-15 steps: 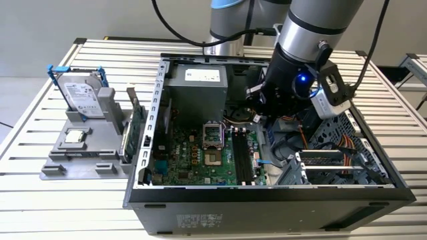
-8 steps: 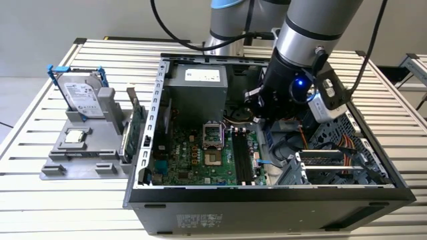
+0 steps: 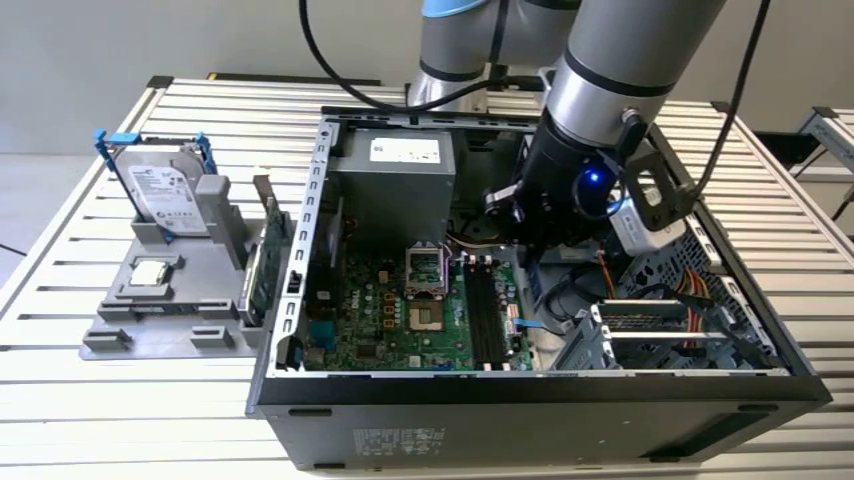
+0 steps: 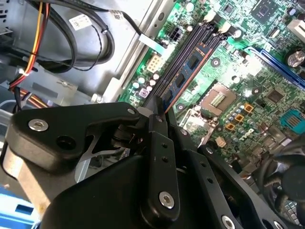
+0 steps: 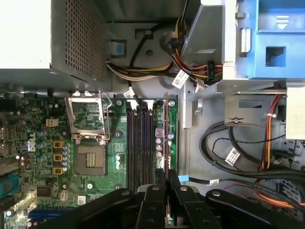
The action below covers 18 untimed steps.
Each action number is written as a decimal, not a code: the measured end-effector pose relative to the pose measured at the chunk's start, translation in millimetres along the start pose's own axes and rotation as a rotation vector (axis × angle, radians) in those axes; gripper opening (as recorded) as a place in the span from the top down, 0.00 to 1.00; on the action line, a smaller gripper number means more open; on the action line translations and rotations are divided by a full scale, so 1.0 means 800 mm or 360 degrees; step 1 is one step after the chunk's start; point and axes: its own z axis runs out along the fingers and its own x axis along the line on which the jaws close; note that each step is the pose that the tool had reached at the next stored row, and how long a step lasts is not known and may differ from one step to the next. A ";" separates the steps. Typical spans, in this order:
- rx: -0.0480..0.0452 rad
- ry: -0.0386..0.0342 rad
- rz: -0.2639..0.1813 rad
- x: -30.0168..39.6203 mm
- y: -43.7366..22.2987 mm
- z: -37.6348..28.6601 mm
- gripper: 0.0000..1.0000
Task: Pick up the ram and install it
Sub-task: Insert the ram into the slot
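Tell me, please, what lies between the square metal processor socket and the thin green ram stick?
Empty black plastic memory slots lie beside the ram, in the first wrist view.

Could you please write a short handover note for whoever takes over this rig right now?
End effector: shut on the ram, inside the open computer case.
Ram: standing on edge, held up to the right of the memory slots on the motherboard.
Done: the ram is picked up and brought near the slots.
Left: it is not released, and it is not yet seated.
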 end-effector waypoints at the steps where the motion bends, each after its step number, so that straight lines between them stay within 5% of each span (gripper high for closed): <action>1: 0.0000 0.0000 0.0000 0.0002 -0.0002 0.0017 1.00; 9: 0.0000 0.0000 0.0000 0.0014 -0.0010 0.0145 1.00; 18: 0.0000 0.0000 0.0000 0.0014 -0.0012 0.0182 1.00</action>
